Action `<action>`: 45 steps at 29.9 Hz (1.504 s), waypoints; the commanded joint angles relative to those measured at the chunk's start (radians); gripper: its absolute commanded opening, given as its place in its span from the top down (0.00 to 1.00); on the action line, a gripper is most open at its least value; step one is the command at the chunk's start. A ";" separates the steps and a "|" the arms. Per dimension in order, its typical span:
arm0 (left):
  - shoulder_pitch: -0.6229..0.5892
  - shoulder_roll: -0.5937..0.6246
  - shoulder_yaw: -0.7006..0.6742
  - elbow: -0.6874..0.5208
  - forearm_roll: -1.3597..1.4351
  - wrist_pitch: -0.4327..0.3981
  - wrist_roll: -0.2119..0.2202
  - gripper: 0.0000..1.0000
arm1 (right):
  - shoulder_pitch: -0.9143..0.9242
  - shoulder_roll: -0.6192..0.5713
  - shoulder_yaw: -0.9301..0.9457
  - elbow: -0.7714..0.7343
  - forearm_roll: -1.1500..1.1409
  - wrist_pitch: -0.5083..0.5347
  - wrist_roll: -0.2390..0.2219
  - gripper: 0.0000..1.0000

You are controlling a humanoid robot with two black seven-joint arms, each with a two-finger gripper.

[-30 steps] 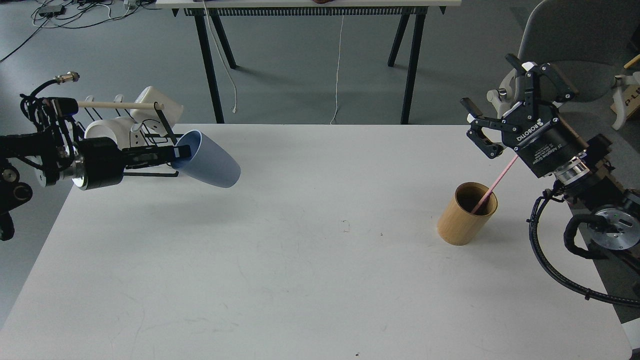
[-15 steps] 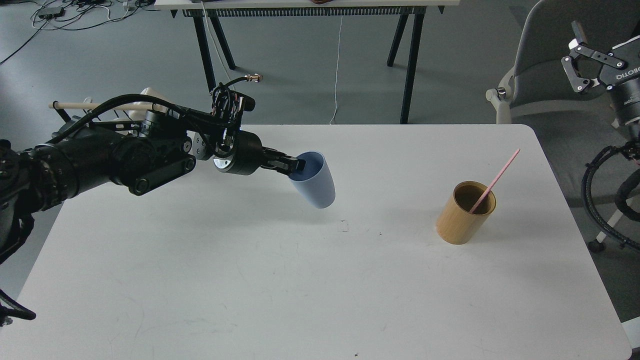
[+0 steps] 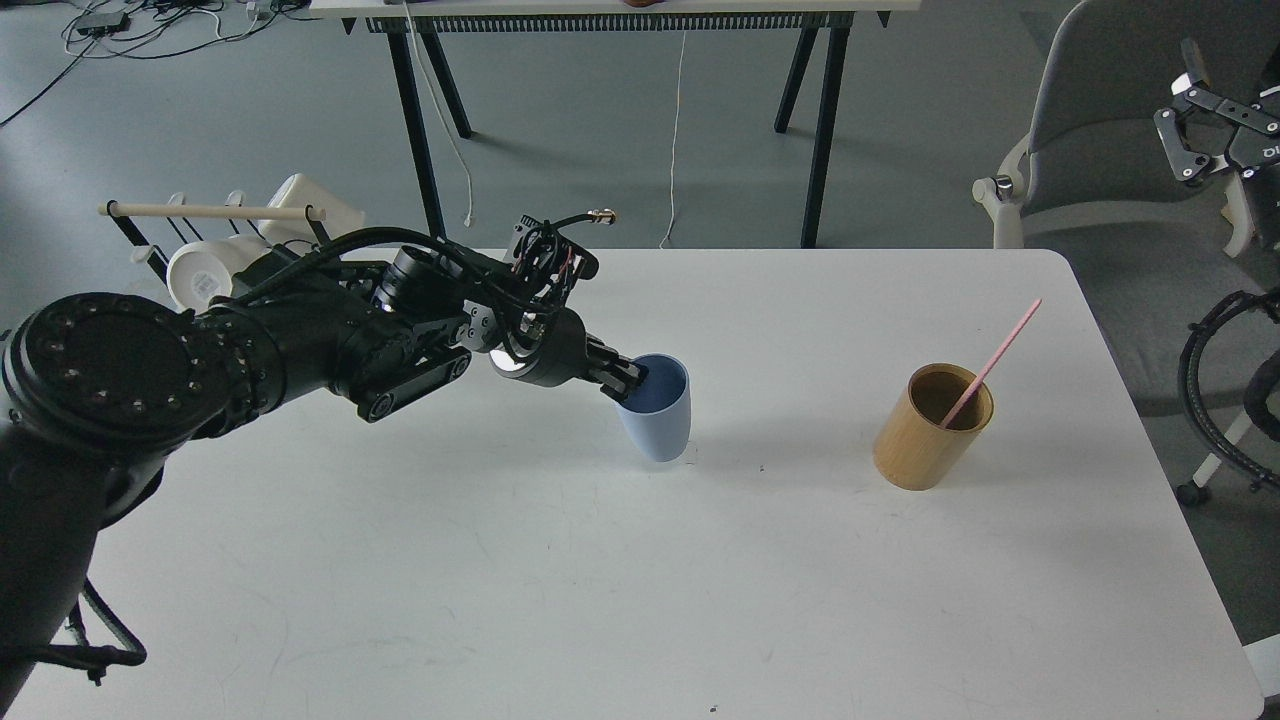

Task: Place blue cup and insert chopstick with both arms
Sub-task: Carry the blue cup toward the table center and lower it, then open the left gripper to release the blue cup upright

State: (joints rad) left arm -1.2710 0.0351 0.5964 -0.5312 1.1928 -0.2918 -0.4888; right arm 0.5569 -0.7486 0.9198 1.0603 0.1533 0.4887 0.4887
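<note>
The left claw (image 3: pixel 628 381) grips the blue cup (image 3: pixel 657 420) by its rim, upright at mid-surface; the chopstick (image 3: pixel 990 365) leans well right, nearer the open right claw (image 3: pixel 1205 110).

Pale-blue cup (image 3: pixel 660 425); pink chopstick (image 3: pixel 990 365); tan wooden cup (image 3: pixel 925 435).

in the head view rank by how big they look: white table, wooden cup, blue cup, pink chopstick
1. White table, by far the largest.
2. Wooden cup and blue cup: close in size; the wooden one looks slightly wider, so I won't rank them firmly.
3. Pink chopstick: long but thinnest, partly hidden inside the wooden cup.
</note>
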 commanded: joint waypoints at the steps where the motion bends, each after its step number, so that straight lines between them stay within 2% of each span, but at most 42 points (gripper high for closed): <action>1: 0.005 0.000 0.002 -0.004 -0.001 0.002 0.000 0.93 | 0.000 0.002 -0.007 0.001 0.000 0.000 0.000 0.08; 10: 0.018 0.003 0.000 -0.010 -0.001 0.000 0.000 0.89 | -0.005 0.005 -0.012 0.003 0.000 0.000 0.000 0.08; 24: 0.015 0.011 -0.006 -0.015 -0.002 -0.009 0.000 0.88 | -0.009 0.005 -0.012 0.003 -0.001 0.000 0.000 0.08; 32: 0.015 0.020 -0.009 -0.015 -0.004 -0.010 0.000 0.82 | -0.009 0.006 -0.012 0.003 -0.001 0.000 0.000 0.08; 34: 0.016 0.022 -0.009 -0.015 -0.005 -0.012 0.000 0.80 | -0.009 0.006 -0.012 0.003 -0.001 0.000 0.000 0.08; 39: 0.018 0.035 -0.041 -0.007 -0.019 -0.012 0.000 0.66 | -0.002 -0.005 -0.013 0.007 -0.009 0.000 0.000 0.07; 45: 0.073 0.106 -0.225 -0.003 -0.091 -0.027 0.000 0.52 | 0.027 -0.064 -0.042 0.016 -0.087 -0.005 0.000 0.07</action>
State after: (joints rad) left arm -1.2408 0.1060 0.4609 -0.5331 1.1444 -0.3082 -0.4886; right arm 0.5661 -0.7704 0.8852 1.0716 0.1141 0.4887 0.4887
